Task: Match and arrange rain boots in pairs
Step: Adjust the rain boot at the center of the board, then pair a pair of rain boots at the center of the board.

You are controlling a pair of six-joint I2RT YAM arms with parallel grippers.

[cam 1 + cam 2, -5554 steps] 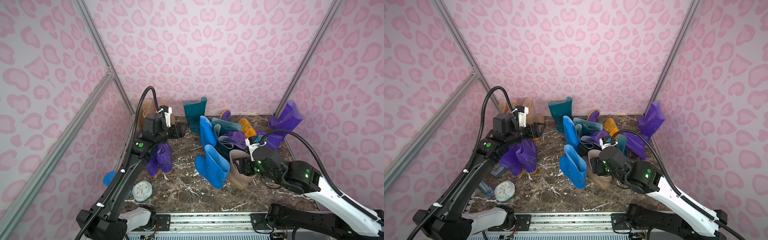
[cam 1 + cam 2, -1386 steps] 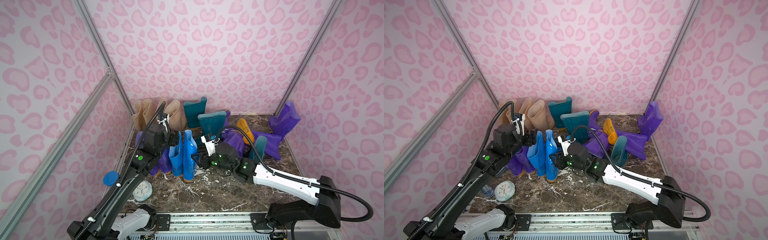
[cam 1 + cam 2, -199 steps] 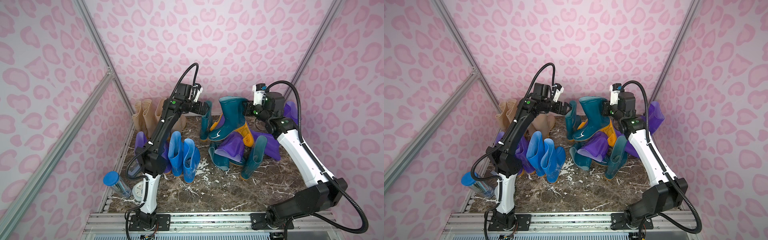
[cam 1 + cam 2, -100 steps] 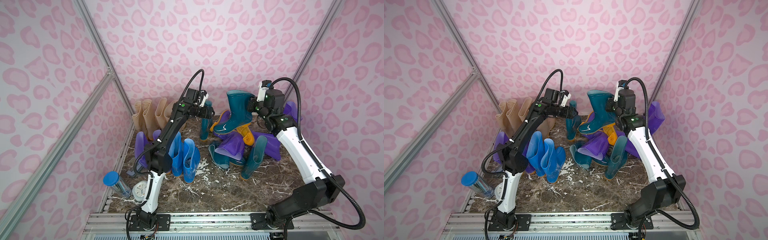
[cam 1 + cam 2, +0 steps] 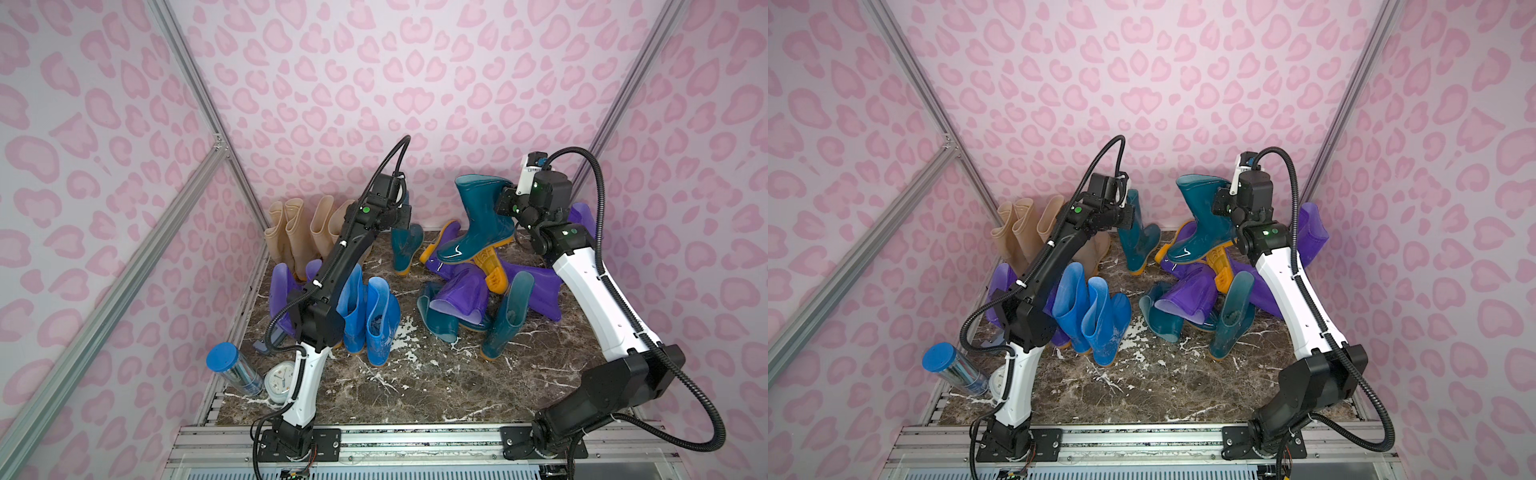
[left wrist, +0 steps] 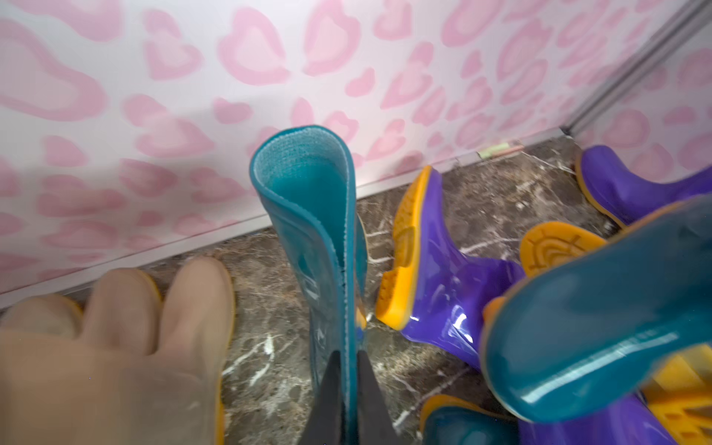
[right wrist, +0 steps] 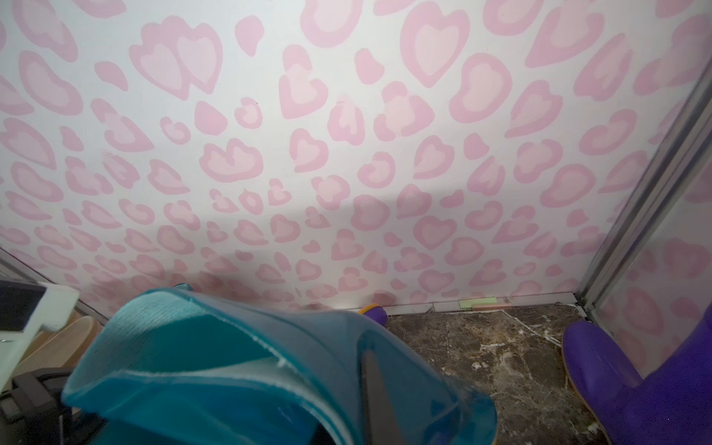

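- The left gripper (image 6: pixel 348 360) is pressed together on the shaft of the standing teal boot (image 5: pixel 404 249) — both fingers outside, one on each side — and the mouth is squeezed to a narrow slot.
- That boot is near the back wall, just beside the beige row. Its sole is down on the marble table (image 5: pixel 415 386) and its long axis runs straight up. I can't make out which way its toe faces.
- The right gripper (image 5: pixel 506 205) pinches the top rim of the raised teal boot (image 5: pixel 478 224), which hangs clear of the table above the heap on the right side.
- Its shaft runs nearly vertical, leaning a little. The sole is tipped, with the toe pointing toward the left arm and drooping.
- Four beige boots (image 5: pixel 307 232) stand in a row in the back left corner, shafts upright.
- The bright blue pair (image 5: pixel 370 320) stands side by side in front of them, openings up. The purple pair (image 5: pixel 280 291) beside it is partly hidden by the left arm.
- In the heap, a toppled purple boot (image 5: pixel 461 295) lies on its side with its mouth toward the front. A leaning teal boot (image 5: pixel 505 320) stands just beside it.
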